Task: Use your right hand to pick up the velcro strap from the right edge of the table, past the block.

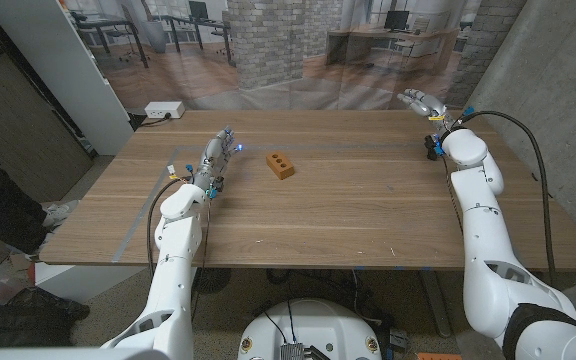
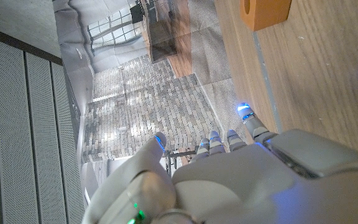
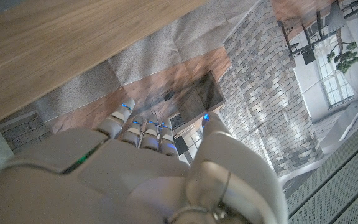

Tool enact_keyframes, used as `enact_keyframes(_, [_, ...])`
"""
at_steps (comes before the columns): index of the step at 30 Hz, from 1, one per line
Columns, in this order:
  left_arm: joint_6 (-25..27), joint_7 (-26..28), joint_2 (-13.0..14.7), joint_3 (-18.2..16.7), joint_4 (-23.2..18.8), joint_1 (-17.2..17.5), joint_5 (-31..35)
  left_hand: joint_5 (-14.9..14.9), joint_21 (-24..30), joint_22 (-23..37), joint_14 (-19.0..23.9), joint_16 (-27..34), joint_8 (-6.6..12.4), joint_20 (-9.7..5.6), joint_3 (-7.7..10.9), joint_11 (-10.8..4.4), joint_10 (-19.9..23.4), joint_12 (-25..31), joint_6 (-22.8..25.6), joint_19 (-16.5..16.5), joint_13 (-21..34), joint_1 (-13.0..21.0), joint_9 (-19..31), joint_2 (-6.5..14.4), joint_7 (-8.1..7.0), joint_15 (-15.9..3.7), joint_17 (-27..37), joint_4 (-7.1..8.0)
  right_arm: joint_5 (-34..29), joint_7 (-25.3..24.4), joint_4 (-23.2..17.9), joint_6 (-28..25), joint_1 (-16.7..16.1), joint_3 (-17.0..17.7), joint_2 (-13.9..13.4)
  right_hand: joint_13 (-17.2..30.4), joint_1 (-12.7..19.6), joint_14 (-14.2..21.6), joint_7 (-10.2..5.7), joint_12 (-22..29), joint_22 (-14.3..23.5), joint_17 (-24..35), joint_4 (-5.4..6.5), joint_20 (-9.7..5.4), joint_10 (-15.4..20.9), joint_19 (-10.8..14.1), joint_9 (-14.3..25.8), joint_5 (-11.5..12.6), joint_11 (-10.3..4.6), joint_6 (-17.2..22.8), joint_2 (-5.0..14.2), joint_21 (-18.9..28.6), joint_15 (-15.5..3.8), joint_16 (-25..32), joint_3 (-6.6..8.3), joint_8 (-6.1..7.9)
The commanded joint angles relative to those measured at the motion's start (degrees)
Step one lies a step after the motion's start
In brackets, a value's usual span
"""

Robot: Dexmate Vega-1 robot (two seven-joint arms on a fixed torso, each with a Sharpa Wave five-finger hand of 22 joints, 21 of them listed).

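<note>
1. Left hand (image 1: 215, 155), left of centre, holds nothing, fingers extended.
2. Right hand (image 1: 423, 101), upper right, fingers apart, empty.
3. Velcro strap: cannot locate; block (image 1: 282, 165) sits centre, nearer the left hand.

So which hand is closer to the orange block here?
Left. The left hand hovers above the table just left of the orange block; the right hand is raised at the table's far right corner, well away from it.
</note>
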Motion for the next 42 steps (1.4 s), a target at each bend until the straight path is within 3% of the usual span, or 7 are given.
enact_keyframes(1, [-0.2, 0.1, 0.0, -0.1, 0.5, -0.4, 0.2, 0.4, -0.1, 0.3, -1.2, 0.1, 0.23, 0.25, 0.17, 0.22, -0.4, 0.4, 0.0, -2.9, 0.2, -0.1, 0.2, -0.1, 0.09, 0.19, 0.2, -0.17, -4.9, -0.5, -0.5, -1.3, 0.4, -1.4, -1.8, 0.2, 0.7, -0.1, -0.09, 0.2, 0.1, 0.0, -0.42, -0.43, 0.4, 0.1, 0.3, 0.3, -0.02, 0.5, 0.12, -0.1, -0.18, 0.1, 0.20, 0.41])
enact_keyframes(14, [-0.3, 0.1, 0.0, -0.2, 1.0, -0.7, 0.3, 0.4, -0.4, 0.3, -1.2, 0.1, 0.22, 0.28, 0.17, 0.18, -0.4, 0.3, 0.0, -2.9, 0.2, -0.1, 0.2, -0.1, 0.07, 0.13, 0.2, -0.19, -9.6, -1.6, -0.7, -4.0, 0.8, -2.7, -2.6, 0.2, 1.2, -0.1, -0.49, 0.1, 0.1, 0.0, -0.77, -0.65, 0.7, 0.1, 0.4, 0.3, -0.66, 0.7, 0.36, -0.2, -0.50, 0.0, 0.61, 0.38])
enact_keyframes(23, [-0.3, 0.3, 0.0, -0.3, 1.0, -0.7, 0.4, 0.4, -0.5, 0.3, -1.2, 0.1, 0.21, 0.31, 0.16, 0.29, -0.4, 0.3, 0.0, -2.8, 0.2, -0.1, 0.2, -0.1, 0.09, 0.18, 0.2, -0.21, -12.9, -2.4, -1.1, -5.9, 1.0, -3.8, -2.9, 0.2, 2.7, 0.0, -1.31, -0.1, 0.1, 0.1, -1.11, -1.72, 0.7, 0.3, 0.4, 0.6, -1.89, 0.9, 1.66, -0.1, -1.66, 0.1, 2.10, 0.29])
enact_keyframes(42, [0.2, 0.7, -0.2, -0.4, 0.2, -0.3, 0.5, 0.4, -0.8, 0.4, -1.2, 0.1, 0.20, 0.32, 0.17, 0.26, -0.4, 0.3, -0.1, -2.7, 0.2, -0.2, 0.2, -0.1, 0.08, 0.20, 0.2, -0.25, -21.7, -2.0, -3.1, -12.0, 1.2, -6.8, -3.8, 0.2, 5.5, -0.3, -2.04, -0.6, 0.0, 0.0, -2.26, -2.41, -0.4, 0.5, 0.4, 0.9, -2.80, -0.6, 1.57, -0.2, -2.42, -0.1, 4.12, -0.31])
